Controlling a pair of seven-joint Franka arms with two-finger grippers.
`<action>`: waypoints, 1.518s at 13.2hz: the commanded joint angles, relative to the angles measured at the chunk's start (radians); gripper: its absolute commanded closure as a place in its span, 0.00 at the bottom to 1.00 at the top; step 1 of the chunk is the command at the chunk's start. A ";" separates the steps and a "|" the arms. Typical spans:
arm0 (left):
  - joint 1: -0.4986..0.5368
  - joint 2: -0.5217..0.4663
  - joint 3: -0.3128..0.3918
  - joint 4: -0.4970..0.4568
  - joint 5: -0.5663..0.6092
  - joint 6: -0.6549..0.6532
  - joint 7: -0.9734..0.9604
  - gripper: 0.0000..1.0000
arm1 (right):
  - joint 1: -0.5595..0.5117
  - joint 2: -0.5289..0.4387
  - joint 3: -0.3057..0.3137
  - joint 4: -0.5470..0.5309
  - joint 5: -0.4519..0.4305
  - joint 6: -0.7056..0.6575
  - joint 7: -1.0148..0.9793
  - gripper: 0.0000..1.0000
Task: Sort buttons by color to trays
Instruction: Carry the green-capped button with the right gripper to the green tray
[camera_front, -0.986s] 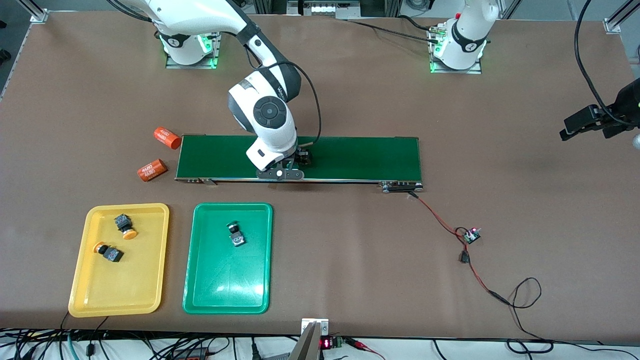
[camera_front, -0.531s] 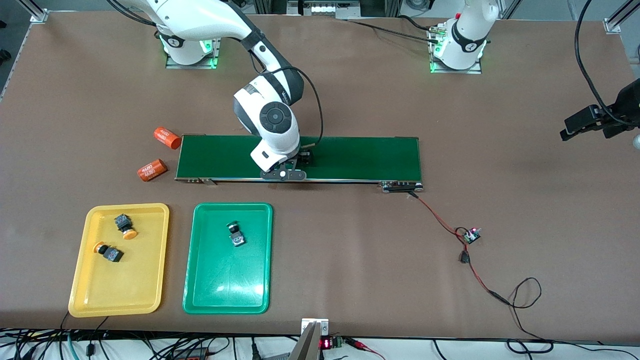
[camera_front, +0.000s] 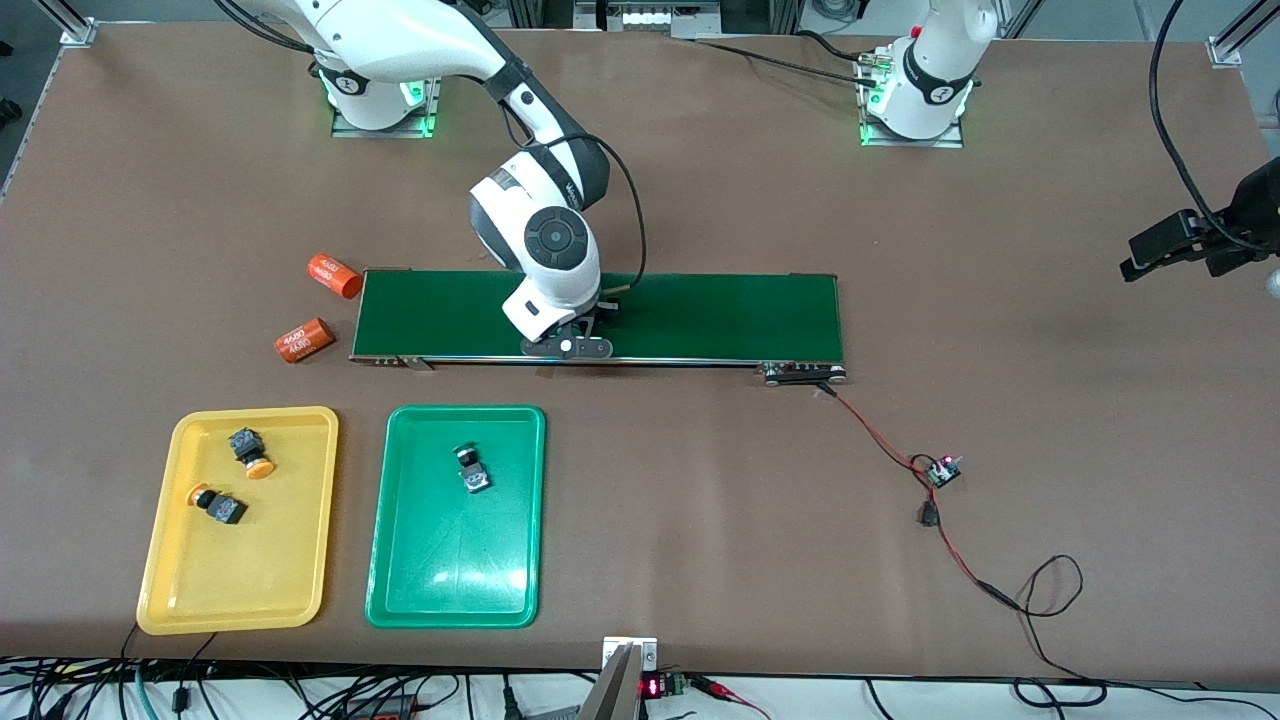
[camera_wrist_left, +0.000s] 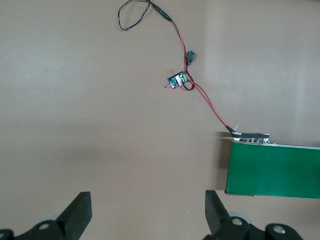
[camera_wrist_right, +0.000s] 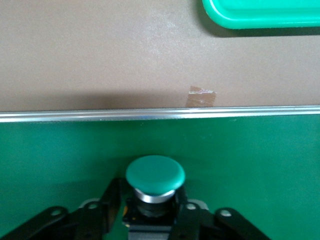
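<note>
On the dark-green belt lies a green-capped button (camera_wrist_right: 155, 174), and my right gripper (camera_wrist_right: 150, 212) is closing around its black body, one finger at each side. In the front view that gripper (camera_front: 588, 328) sits low on the belt and its hand hides most of the button. Two yellow-orange buttons (camera_front: 250, 452) (camera_front: 217, 504) lie in the yellow tray (camera_front: 160, 560). One green button (camera_front: 471, 468) lies in the green tray (camera_front: 450, 590), whose rim shows in the right wrist view (camera_wrist_right: 260, 12). My left gripper (camera_front: 1150, 255) (camera_wrist_left: 147, 212) waits open over bare table at the left arm's end.
The conveyor belt (camera_front: 720, 315) runs across mid-table, with its end in the left wrist view (camera_wrist_left: 272, 170). Two orange cylinders (camera_front: 334, 276) (camera_front: 303, 340) lie at its right-arm end. A small circuit board (camera_front: 942, 470) with red and black wires trails from its other end.
My right gripper has shifted slightly along the belt toward the left arm's end, and its fingers are closing on the green button. The left arm has not moved.
</note>
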 joint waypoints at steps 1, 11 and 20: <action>0.001 -0.015 0.001 -0.014 0.005 0.002 0.018 0.00 | -0.013 0.000 0.009 0.011 -0.015 -0.041 0.004 0.86; 0.001 -0.015 0.001 -0.014 0.005 0.000 0.018 0.00 | -0.039 -0.024 -0.028 0.247 -0.001 -0.368 -0.224 0.89; 0.001 -0.015 -0.003 -0.013 0.005 0.000 0.018 0.00 | -0.201 -0.030 -0.043 0.301 -0.070 -0.170 -0.838 0.89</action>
